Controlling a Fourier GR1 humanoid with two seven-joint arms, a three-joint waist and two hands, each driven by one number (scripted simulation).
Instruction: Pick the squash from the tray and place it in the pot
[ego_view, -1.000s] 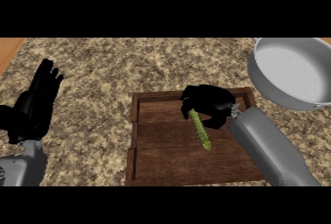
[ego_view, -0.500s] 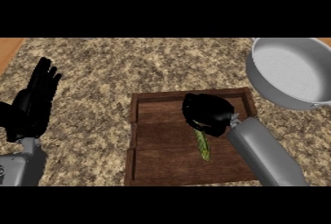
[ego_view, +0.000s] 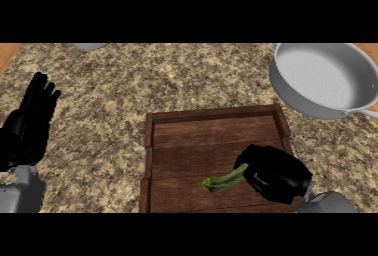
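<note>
A slim green squash (ego_view: 224, 179) is held in my right hand above the brown wooden tray (ego_view: 203, 127), over its lower right part. My right hand (ego_view: 273, 171) covers the squash's right end, fingers curled around it; only the left end sticks out. The grey metal pot (ego_view: 325, 80) stands at the upper right of the counter, beyond the tray's far right corner, with nothing inside. My left hand (ego_view: 31, 121) rests open at the left edge, fingers pointing up, far from the tray.
A speckled stone counter (ego_view: 111, 90) surrounds the tray. A small grey object (ego_view: 90, 46) peeks in at the top edge, left of centre. The pot's handle (ego_view: 365, 112) points toward the right edge.
My right hand has drawn back toward the tray's near right part, and the squash has moved with it. The view has shifted slightly. The left hand has stayed still.
</note>
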